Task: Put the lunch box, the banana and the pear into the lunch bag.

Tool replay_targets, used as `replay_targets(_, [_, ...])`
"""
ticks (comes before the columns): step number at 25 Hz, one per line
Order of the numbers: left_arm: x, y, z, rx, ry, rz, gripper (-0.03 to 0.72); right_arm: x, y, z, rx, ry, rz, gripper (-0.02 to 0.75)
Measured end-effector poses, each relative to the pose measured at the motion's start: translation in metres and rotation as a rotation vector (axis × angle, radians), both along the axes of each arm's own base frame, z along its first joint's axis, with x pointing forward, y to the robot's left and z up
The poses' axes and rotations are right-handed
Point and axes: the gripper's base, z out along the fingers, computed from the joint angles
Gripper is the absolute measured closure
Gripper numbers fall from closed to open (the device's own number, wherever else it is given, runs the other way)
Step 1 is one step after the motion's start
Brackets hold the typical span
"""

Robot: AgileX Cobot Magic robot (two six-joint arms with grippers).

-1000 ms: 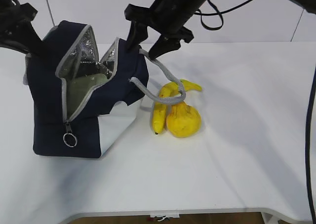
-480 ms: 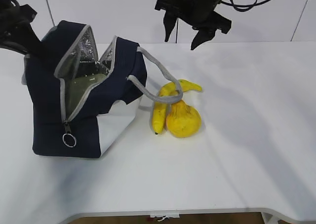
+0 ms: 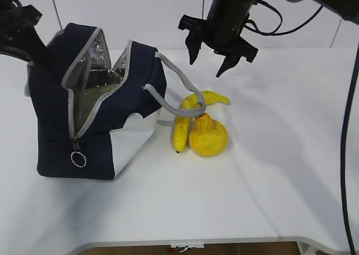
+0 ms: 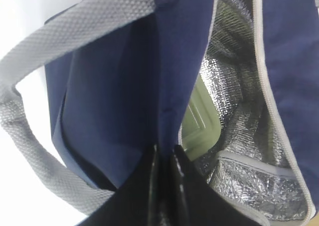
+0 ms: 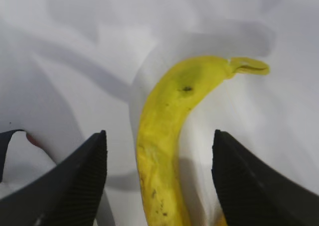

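Note:
The navy lunch bag [image 3: 53, 109] stands open at the left, foil lining showing. Inside it lies the lunch box [image 3: 100, 96], its pale green lid [image 4: 200, 120] visible through the mouth. My left gripper [image 4: 164, 159] is shut on the bag's navy wall at the far left rim [image 3: 35, 55]. The banana [image 3: 180, 128] lies right of the bag, touching the pear [image 3: 210, 137]. My right gripper [image 3: 206, 67] hangs open above the banana's stem end. In the right wrist view the banana [image 5: 162, 166] lies between the spread fingers [image 5: 82, 178].
A grey bag handle [image 3: 175, 83] loops down from the bag and lies across the banana's middle. A second grey handle [image 4: 35, 151] hangs on the bag's outer side. The white table [image 3: 280, 171] stretches right and forward, with its front edge near.
My right gripper has left the bag's right rim, swung right and come down over the banana, staying open. The left gripper has not moved; the bag's right wall and handle have shifted slightly left.

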Motion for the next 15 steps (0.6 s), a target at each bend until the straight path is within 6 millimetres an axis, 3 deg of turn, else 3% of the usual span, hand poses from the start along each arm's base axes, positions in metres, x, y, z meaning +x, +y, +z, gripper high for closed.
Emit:
replay_targets(6, [0.0, 0.0, 0.0, 0.001, -0.004, -0.003, 0.685, 0.005, 0.012, -0.03, -0.012, 0.037, -0.021, 0.213])
replay_targets(15, [0.0, 0.0, 0.0, 0.002, -0.005, -0.005, 0.685, 0.006, 0.02, -0.056, -0.028, 0.078, -0.018, 0.215])
